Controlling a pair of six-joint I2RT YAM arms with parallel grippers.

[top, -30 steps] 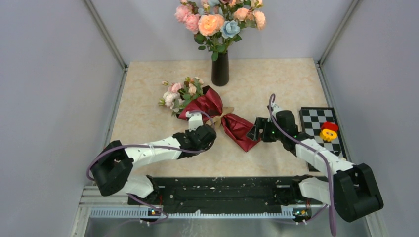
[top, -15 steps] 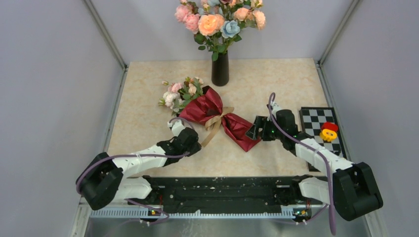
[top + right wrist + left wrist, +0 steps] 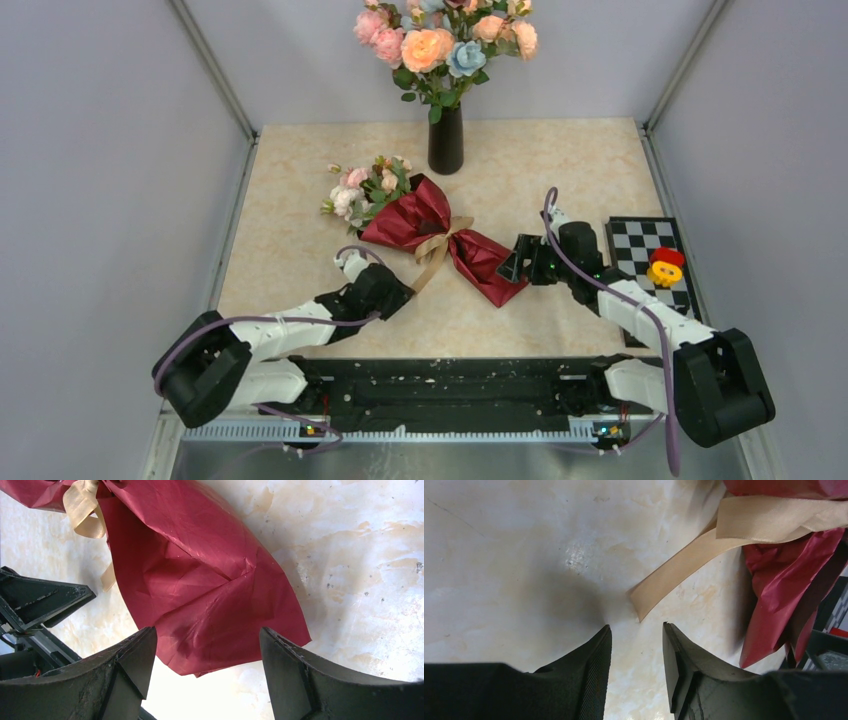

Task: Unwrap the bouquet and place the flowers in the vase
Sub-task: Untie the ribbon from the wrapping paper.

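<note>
Item 1. Bouquet (image 3: 440, 235): maroon paper cone lying flat on the marbled table (image 3: 560, 170), still wrapped. Wide end points far-left, narrow end near-right.
Item 2. Flowers (image 3: 365, 188): small cream and pink roses, spilling from the bouquet's wide end.
Item 3. Ribbon (image 3: 684, 565): tan, tied round the bouquet's waist. One loose tail trails off its near side onto the table.
Item 4. Vase (image 3: 446, 140): black, upright, just beyond the bouquet's wide end, holding large peach, pink and blue blooms (image 3: 440, 40).
Item 5. Left gripper (image 3: 636, 630): near side of the bouquet, fingers partly apart, nothing between them. The ribbon tail's tip lies just ahead.
Item 6. Right gripper (image 3: 206, 632): at the bouquet's narrow end, fingers spread wide either side of the paper, gripping nothing.
Item 7. Checkerboard (image 3: 640, 245): right of the bouquet, beyond the right gripper.
</note>
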